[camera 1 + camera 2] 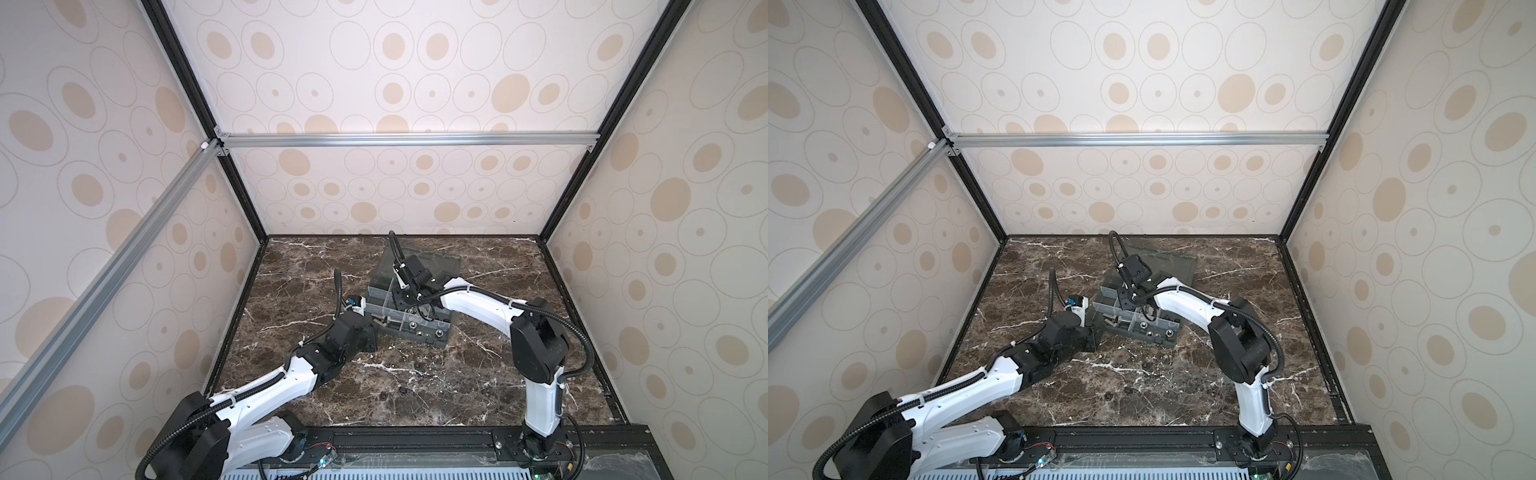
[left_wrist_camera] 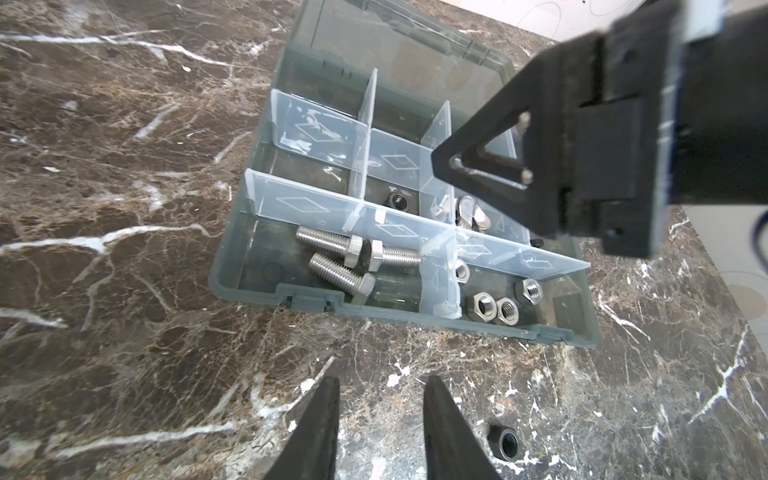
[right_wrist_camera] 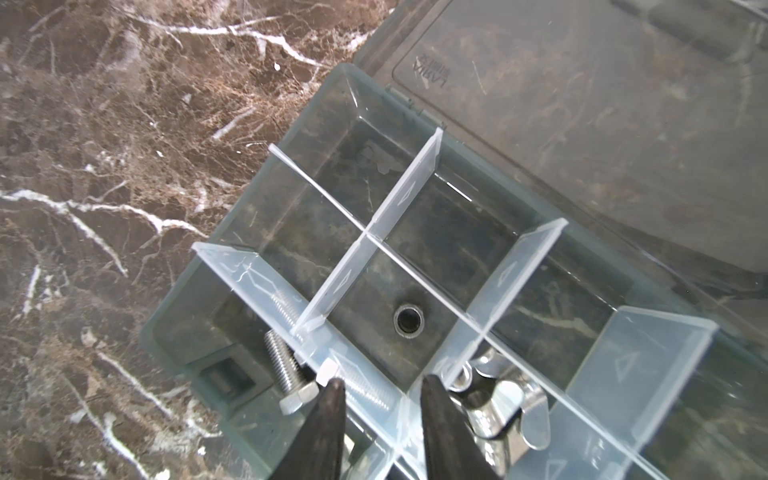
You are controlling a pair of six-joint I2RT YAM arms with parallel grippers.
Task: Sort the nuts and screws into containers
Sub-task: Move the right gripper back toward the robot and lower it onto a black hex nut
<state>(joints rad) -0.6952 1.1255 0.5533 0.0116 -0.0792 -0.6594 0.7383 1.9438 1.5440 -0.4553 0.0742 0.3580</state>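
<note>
Marble table [image 2: 124, 332] bears a black nut [image 2: 508, 442], unseen from right wrist

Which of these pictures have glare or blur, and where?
Right wrist view: glare whitens the shiny nuts, and the right gripper looks soft. Left wrist view: screws sharp, that gripper blurred up close. Both top views: even light, wide-angle bending, organizer box small.

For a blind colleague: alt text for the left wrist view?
Open grey organizer box on marble table: three screws in one cell, silver nuts in the next. The right tool hangs above it; a black nut lies outside.
</note>
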